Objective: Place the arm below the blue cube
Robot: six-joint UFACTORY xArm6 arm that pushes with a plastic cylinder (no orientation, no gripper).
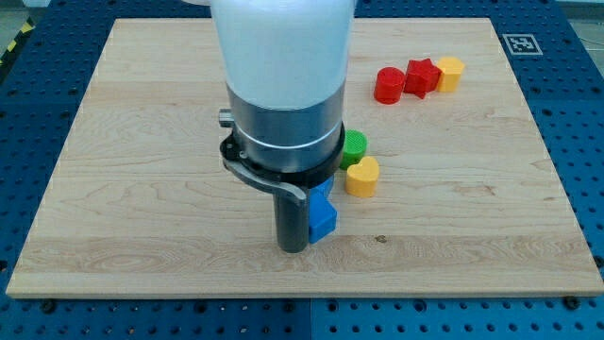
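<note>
A blue cube (322, 213) sits on the wooden board (142, 189) near the middle, partly hidden behind the arm's body. My tip (292, 247) is the lower end of the dark rod. It stands just to the view's left of the blue cube and slightly lower, touching or almost touching the cube's left side. The arm's white and grey body (283, 85) covers the board above the tip.
A green cylinder (354, 146) and a yellow heart-shaped block (362, 176) lie just above and right of the blue cube. At the top right stand a red cylinder (388, 85), a red star-like block (421, 76) and a yellow block (450, 72) in a row.
</note>
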